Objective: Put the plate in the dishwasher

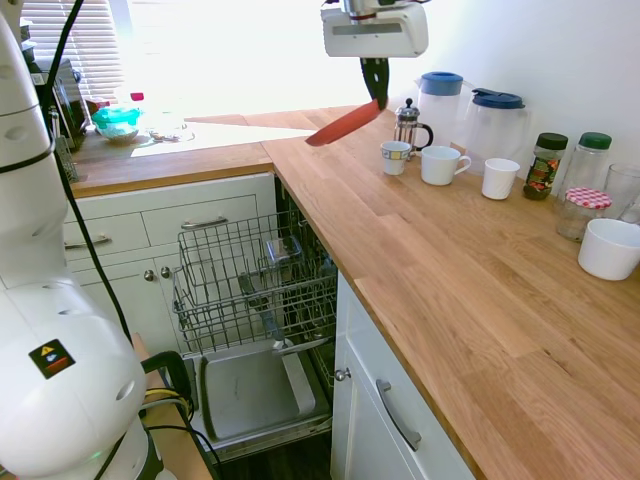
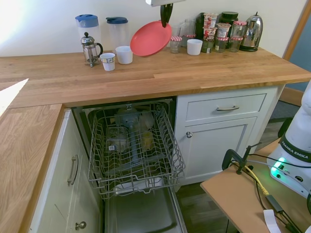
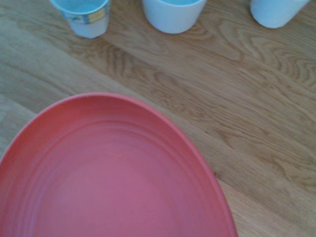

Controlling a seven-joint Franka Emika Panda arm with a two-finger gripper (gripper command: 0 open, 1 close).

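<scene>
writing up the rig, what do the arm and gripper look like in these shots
The arm is glossy white with rounded shells; a small black label with a yellow warning triangle sits on one, and black cables run along it. The gripper has a boxy white body with dark, narrow fingers. The base in the second exterior view reads FRANKA EMIKA and glows green.

You're looking at a wooden counter [image 2: 204, 73] with a french press [image 2: 89, 48], two blue-lidded jugs [image 2: 119, 31], white cups [image 2: 124, 54], red-capped jars [image 2: 218, 34] and a steel kettle [image 2: 251, 32] lining up along the wall, a white bowl [image 1: 610, 248] sitting nearby.
</scene>
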